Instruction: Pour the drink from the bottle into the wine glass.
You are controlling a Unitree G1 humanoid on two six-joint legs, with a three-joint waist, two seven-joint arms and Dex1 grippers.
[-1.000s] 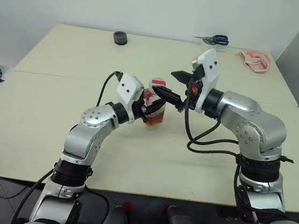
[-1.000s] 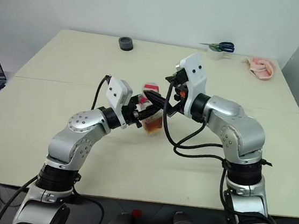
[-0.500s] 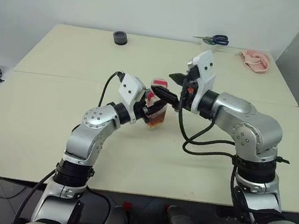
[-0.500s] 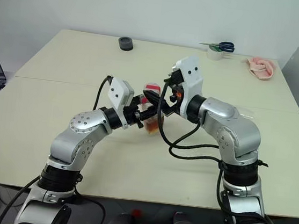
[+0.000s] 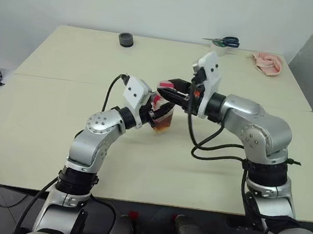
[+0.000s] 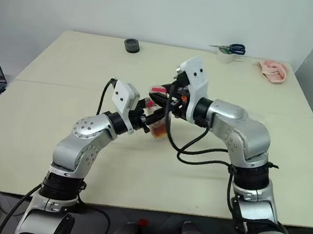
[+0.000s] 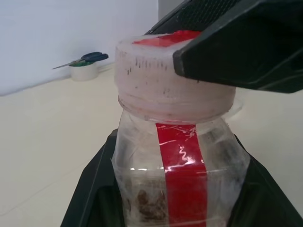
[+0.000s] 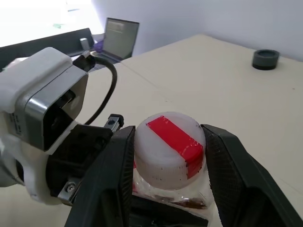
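My left fingers (image 7: 94, 189) clamp the bottle (image 7: 182, 179) upright above mid-bench (image 5: 43, 115), its plain red label strip (image 7: 182, 175) wordless, while my right fingers (image 8: 227, 161) narrowly flank its cap (image 8: 169, 149).

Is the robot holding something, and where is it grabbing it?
Yes. The left gripper holds the bottle by its lower body. The right gripper has its fingers around the cap; a firm pinch cannot be told.
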